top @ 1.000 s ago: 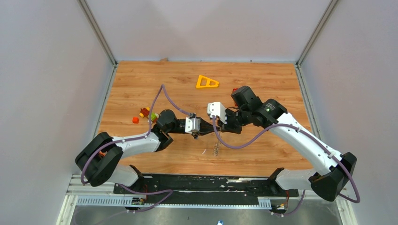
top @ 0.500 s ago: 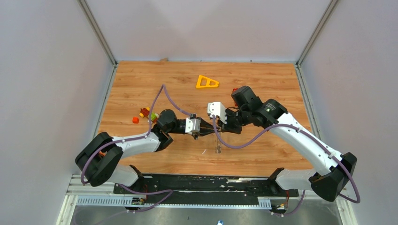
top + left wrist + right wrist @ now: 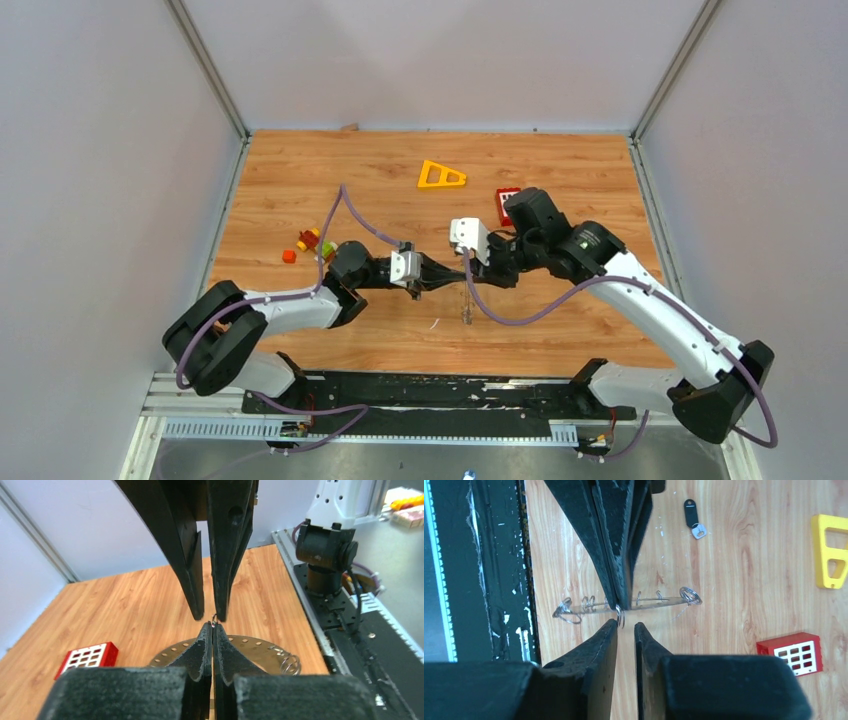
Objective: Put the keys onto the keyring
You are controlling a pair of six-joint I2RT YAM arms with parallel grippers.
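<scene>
**Wooden bench** (image 3: 300,180) with two arms whose grippers meet tip to tip above it.

**Left gripper** (image 3: 212,630): clenched, its two fingers pressed together on the rim of the large flat grey metal keyring (image 3: 252,646). The ring hangs from this grip clear of the bench. In the right wrist view it shows edge-on just beyond the right gripper's tips.

**Right gripper** (image 3: 626,629): released, its fingers a narrow gap apart, pointing at the left gripper's tips and almost touching them.

**Orange-yellow triangular plastic frame** (image 3: 830,550) and **small red plastic keypad block** (image 3: 791,652): on the bench, well to one side of the right gripper.

**Tiny black-headed key with a short silvery part** (image 3: 692,513): flat on the bench beyond the right gripper's tips, apart from the ring and held by neither gripper.

**Thin wire loops** (image 3: 689,595): spaced along the ring's rim. One loop (image 3: 620,616) lies just at the right gripper's fingertips.
</scene>
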